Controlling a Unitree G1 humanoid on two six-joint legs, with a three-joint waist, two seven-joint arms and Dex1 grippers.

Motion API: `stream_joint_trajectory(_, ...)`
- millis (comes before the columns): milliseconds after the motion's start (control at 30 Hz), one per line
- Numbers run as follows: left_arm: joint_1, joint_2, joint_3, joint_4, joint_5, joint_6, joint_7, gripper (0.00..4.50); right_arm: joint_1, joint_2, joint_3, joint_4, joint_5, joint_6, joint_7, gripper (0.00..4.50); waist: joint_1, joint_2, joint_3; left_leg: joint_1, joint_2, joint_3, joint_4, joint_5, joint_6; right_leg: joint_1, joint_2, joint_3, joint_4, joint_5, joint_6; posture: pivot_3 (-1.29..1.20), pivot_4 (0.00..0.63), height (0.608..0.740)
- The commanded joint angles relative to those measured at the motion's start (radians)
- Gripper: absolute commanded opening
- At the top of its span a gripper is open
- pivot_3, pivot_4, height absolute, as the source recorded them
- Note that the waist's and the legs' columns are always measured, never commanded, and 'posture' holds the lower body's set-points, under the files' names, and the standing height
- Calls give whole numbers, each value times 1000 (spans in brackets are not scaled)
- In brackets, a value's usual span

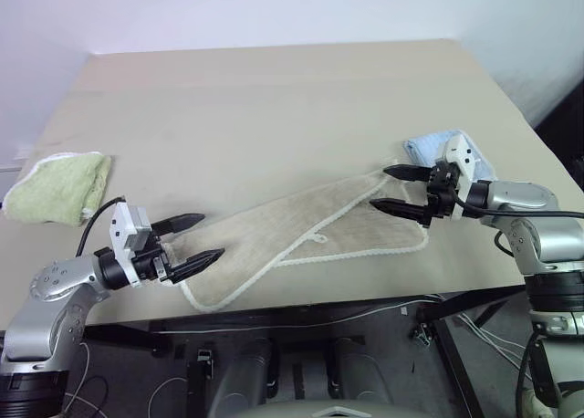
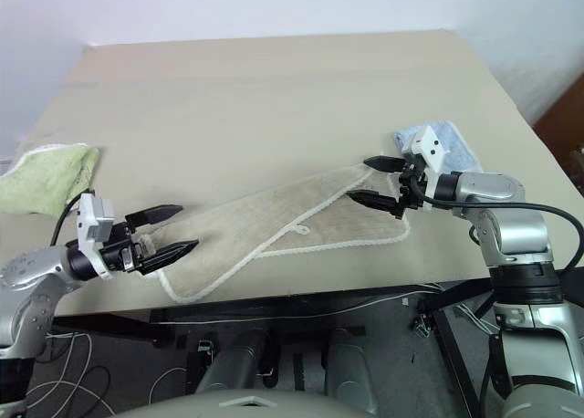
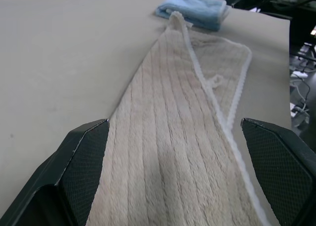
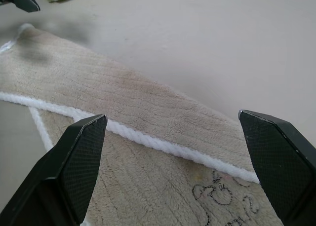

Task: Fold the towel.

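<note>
Beige ribbed towel with white piping (image 1: 301, 240), half-folded diagonally on the tan tabletop (image 1: 274, 99), between the open, empty left hand (image 1: 193, 240) and right hand (image 1: 394, 190); an uneven pinch would likely skew the fold.

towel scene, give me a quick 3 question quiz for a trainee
1. True or false: the beige towel lies completely flat and unfolded.
2. Which folded cloth sits near the right gripper: A green, B blue, C red?
3. Are the left gripper's fingers open or shut?

Key: 1 false, one layer is folded over another. 2 B, the blue cloth; the green cloth lies at the table's left edge. 3 open.
</note>
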Motion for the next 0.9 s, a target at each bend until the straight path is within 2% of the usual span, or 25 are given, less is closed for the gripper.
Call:
stream_joint_trajectory(33,9,18,20,-30,13,-38,-13,4476,-32,0,0,-6,-11,-25,8,4500,-2,0,0,0,0,0,0,0,0,0,0,0,0,0,0,0,150,740)
stream_joint_trajectory(267,-10,33,41,-13,-2,-43,-21,4476,-50,32,-14,25,-33,-65,-36,4500,-3,0,0,0,0,0,0,0,0,0,0,0,0,0,0,0,150,740)
stream_joint_trajectory(433,-58,35,23,11,9,-55,-29,4476,-127,31,17,183,-143,-217,-60,4500,-2,0,0,1,0,0,1,0,0,0,0,0,1,0,0,0,150,740)
stream_joint_trajectory(767,-34,-25,1,7,31,-98,-2,4476,-280,-7,72,478,-295,-421,0,4500,-5,0,0,1,0,0,0,0,0,0,1,0,1,1,2,0,150,740)
stream_joint_trajectory(900,-28,-32,-9,8,46,-113,2,4476,-353,-12,101,617,-379,-524,-31,4500,-6,1,0,3,0,0,0,0,0,2,1,0,1,1,1,0,150,740)
